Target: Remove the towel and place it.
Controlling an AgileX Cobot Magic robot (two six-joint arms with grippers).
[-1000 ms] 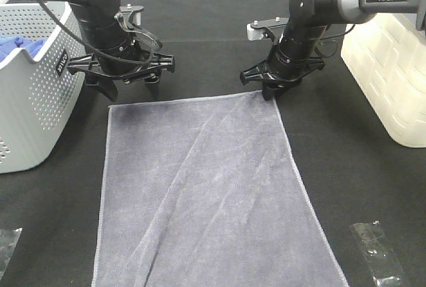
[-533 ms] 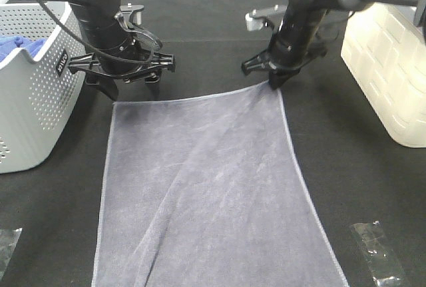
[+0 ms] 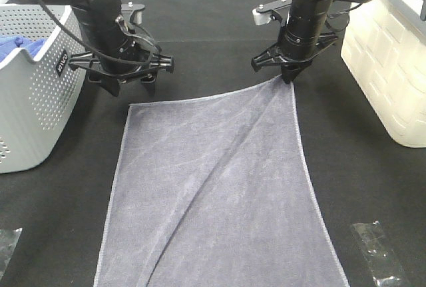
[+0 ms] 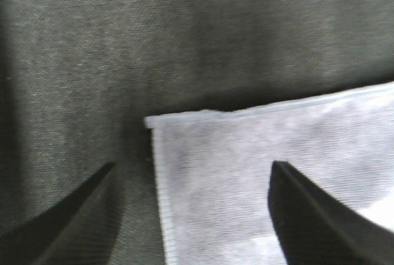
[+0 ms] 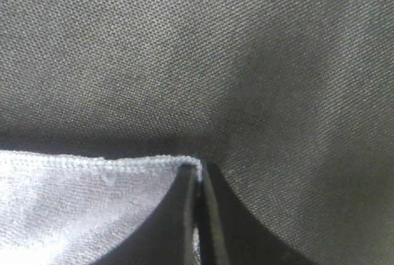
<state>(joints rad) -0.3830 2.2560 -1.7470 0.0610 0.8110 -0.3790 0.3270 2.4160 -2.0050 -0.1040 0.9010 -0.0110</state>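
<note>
The towel, grey-lavender with a thin stitched hem, lies spread on the black tabletop. In the high view it reaches from just above the middle down to the 6 o'clock edge, where it is cut off. Its far edge slants, with the 1 o'clock corner farther back than the 11 o'clock corner. A long crease runs from the 1 o'clock corner toward 7 o'clock.

A grey perforated basket stands at 9 o'clock, apart from the towel. A cream bin stands at 3 o'clock, also apart from it.

The left gripper sits at 11 o'clock, just beyond the towel's far-left corner. Its fingers are spread wide and grasp nothing. In the wrist view no fingers show, only the towel's corner lying flat on the tabletop. The fingertips do not touch the surface.

The right gripper points down at 1 o'clock. Its fingers are clenched together on the towel's far-right corner, and the hem runs straight into the pinch.

A bright blue cloth shows inside the grey basket at 10 o'clock. One scrap of clear plastic lies on the tabletop at 5 o'clock. Another scrap lies at 7 o'clock, and both are clear of the towel.
</note>
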